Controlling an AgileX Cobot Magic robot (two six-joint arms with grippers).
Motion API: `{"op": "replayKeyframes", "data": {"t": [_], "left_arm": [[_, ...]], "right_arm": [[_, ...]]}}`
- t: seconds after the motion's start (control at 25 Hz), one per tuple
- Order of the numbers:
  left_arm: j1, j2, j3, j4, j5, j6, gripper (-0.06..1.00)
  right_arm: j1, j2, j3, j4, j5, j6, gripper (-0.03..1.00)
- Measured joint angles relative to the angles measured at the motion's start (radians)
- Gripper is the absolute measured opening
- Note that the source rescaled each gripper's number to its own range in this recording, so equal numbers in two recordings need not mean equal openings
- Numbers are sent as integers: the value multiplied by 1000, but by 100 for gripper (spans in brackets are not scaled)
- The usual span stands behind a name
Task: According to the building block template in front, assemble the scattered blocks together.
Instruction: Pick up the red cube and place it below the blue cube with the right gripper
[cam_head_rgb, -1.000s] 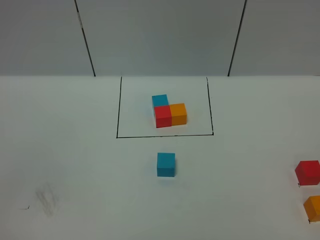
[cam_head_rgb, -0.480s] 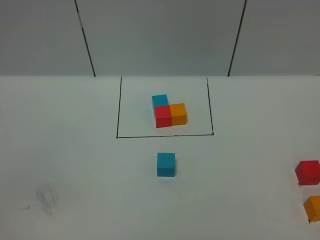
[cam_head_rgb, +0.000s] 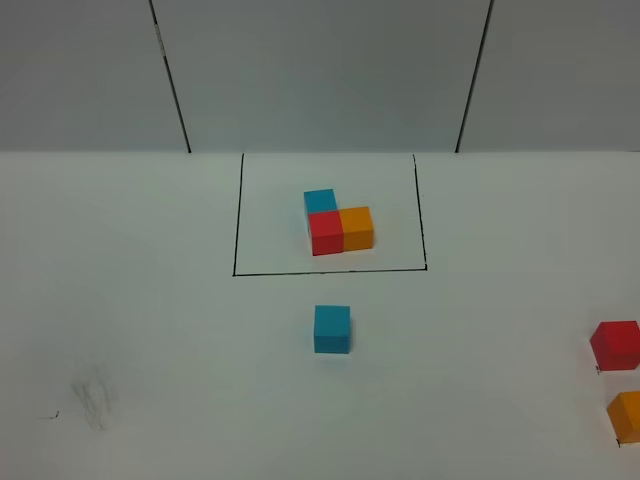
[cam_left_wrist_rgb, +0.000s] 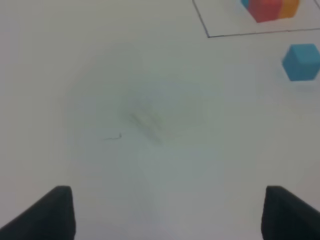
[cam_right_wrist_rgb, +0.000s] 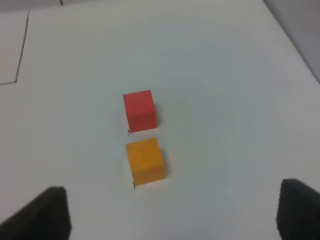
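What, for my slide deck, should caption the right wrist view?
Open right fingers near the loose red cube and orange cube.

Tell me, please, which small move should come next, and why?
Probably lower the open right pincer onto the loose red matte cube. That cube and the loose orange matte cube lie just ahead of it, both apart from the loose blue matte cube, while the black-framed L-shaped template has red touching blue.

Table (cam_head_rgb: 150, 330) w/ framed L-trio (cam_head_rgb: 338, 225), loose blue cube (cam_head_rgb: 332, 330), red cube (cam_head_rgb: 615, 345), orange cube (cam_head_rgb: 627, 416).
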Motion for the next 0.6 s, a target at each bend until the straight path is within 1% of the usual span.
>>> {"op": "replayKeyframes", "data": {"t": [0.08, 0.2, 0.6], "left_arm": [[47, 0, 0, 0, 0, 0, 79], [87, 0, 0, 0, 0, 0, 79], [92, 0, 0, 0, 0, 0, 79]], "right_arm": [[0, 0, 0, 0, 0, 0, 87], [0, 0, 0, 0, 0, 0, 87], [0, 0, 0, 0, 0, 0, 87]]}}
